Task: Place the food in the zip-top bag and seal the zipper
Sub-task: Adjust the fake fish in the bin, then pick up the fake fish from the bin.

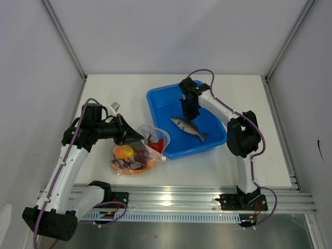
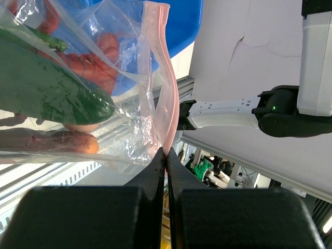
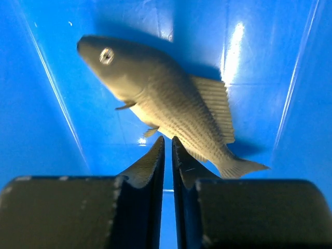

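Fish (image 1: 189, 128) in blue tub (image 1: 158, 106) beneath right gripper (image 3: 168, 140), left gripper (image 2: 166, 151) pinching zipper (image 2: 162, 78)

Crinkly clear plastic bag (image 2: 124, 140), glossy blue tub (image 1: 161, 101)

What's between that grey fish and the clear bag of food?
Only the bare floor and side wall of the blue tub holding the fish, as the top view shows.

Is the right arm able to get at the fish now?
Probably yes: the right gripper hangs just over the fish, alone in the open tub, nothing between. Its jaws are nearly shut and must open first.
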Action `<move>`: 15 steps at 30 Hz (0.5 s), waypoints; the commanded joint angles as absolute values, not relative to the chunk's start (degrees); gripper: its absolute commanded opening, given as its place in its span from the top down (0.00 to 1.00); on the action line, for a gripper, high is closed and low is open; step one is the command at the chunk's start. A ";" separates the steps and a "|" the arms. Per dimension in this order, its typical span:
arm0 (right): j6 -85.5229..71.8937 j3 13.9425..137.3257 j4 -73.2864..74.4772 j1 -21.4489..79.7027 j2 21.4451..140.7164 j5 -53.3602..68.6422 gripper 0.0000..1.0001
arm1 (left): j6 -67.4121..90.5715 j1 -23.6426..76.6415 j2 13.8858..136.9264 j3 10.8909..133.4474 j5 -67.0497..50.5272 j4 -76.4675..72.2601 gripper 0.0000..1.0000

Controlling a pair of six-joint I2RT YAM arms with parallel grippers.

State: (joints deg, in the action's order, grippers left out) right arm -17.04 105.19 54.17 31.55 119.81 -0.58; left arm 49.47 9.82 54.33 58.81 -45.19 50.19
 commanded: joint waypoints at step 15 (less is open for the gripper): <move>-8.26 94.32 50.98 32.08 118.65 -4.57 0.08 | 49.48 9.67 53.35 58.62 -46.23 48.78 0.99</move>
State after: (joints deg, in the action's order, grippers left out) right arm -10.31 96.77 52.36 31.79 119.79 -2.20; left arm 49.47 9.82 54.33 58.81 -45.21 50.22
